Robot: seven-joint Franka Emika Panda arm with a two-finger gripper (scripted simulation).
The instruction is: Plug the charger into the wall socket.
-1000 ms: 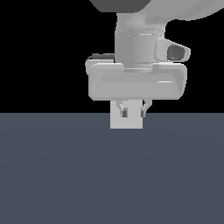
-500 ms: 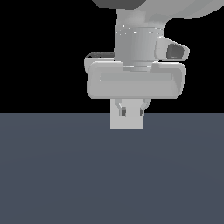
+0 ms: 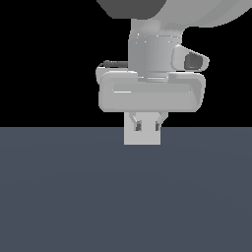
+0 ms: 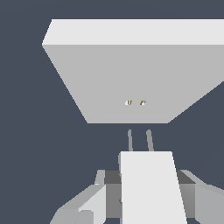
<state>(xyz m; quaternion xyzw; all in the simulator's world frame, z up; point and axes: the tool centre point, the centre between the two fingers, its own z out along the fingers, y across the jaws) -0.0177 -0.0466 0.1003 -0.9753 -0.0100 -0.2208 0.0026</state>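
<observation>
In the wrist view my gripper (image 4: 146, 186) is shut on the charger (image 4: 148, 197), an off-white block. Its two thin prongs (image 4: 140, 140) point at the wall socket (image 4: 131, 70), a light-grey square panel with two tiny yellowish dots (image 4: 134, 103) at its centre. The prong tips stop a short gap away from the panel, roughly in line with the dots. In the exterior view my gripper (image 3: 147, 126) hangs just over the dark floor, in front of the pale square socket (image 3: 142, 138). There I cannot pick out the charger between the fingers.
A flat dark blue-grey floor (image 3: 126, 197) fills the lower half of the exterior view and lies under everything in the wrist view. The arm's wide grey hand (image 3: 150, 93) covers the top of the socket.
</observation>
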